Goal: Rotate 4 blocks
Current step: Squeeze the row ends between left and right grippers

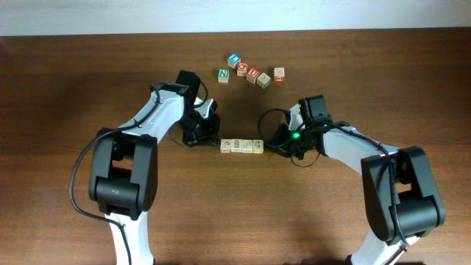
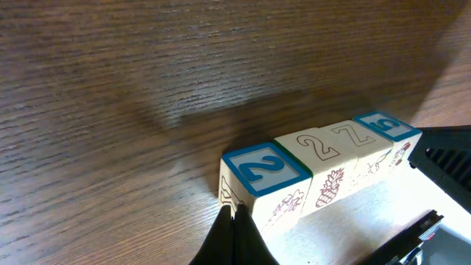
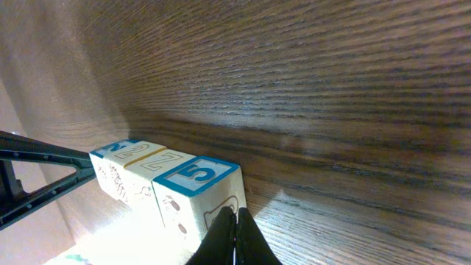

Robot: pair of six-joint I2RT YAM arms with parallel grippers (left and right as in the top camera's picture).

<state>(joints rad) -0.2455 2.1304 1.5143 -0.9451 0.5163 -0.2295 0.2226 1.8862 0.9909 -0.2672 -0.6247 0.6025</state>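
Bracketing the blocks [image 1: 242, 146] — one row of four, long axis left-to-right, in the middle of the bench [image 1: 66, 81] — with left fingers [image 2: 234, 237] shut and empty at its left end, right fingers [image 3: 237, 239] likewise at its right; equally near.
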